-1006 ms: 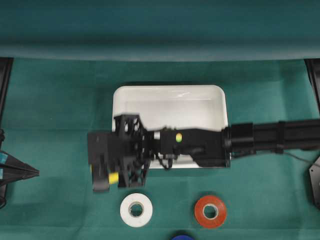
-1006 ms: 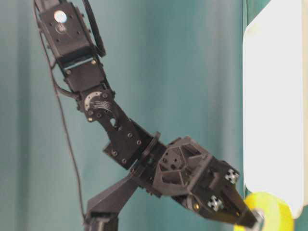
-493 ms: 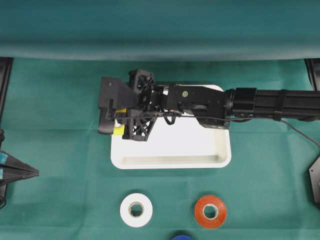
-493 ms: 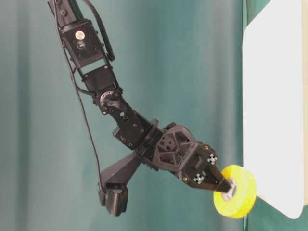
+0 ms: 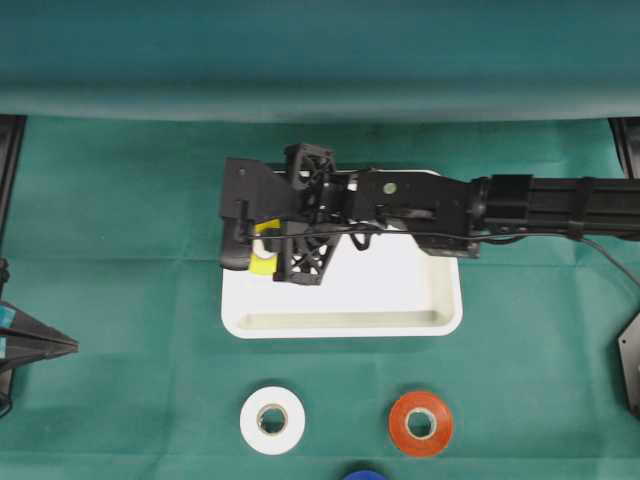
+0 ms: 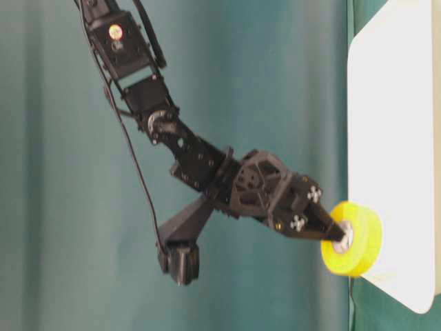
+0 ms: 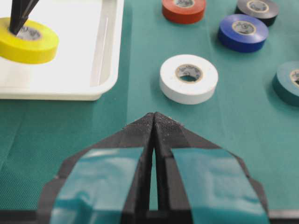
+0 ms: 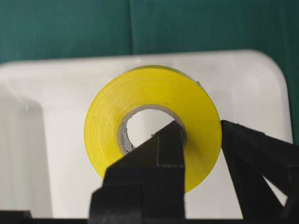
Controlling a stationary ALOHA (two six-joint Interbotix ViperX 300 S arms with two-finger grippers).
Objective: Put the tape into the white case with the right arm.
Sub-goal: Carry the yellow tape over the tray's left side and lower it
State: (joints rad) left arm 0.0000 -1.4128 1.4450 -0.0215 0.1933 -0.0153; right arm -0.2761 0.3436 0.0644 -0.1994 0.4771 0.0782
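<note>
One yellow tape roll (image 8: 152, 135) sits pinched through its wall by the right gripper (image 6: 329, 231), over the white case (image 5: 440, 300) near its left end. Lower it flat before letting go. Half a second earlier it hung beside the rim. The left gripper (image 7: 153, 122) rests closed, empty.

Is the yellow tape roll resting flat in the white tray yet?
Cannot tell. The yellow tape roll is over the white glossy tray, pinched through its wall by the right gripper; contact unclear.
</note>
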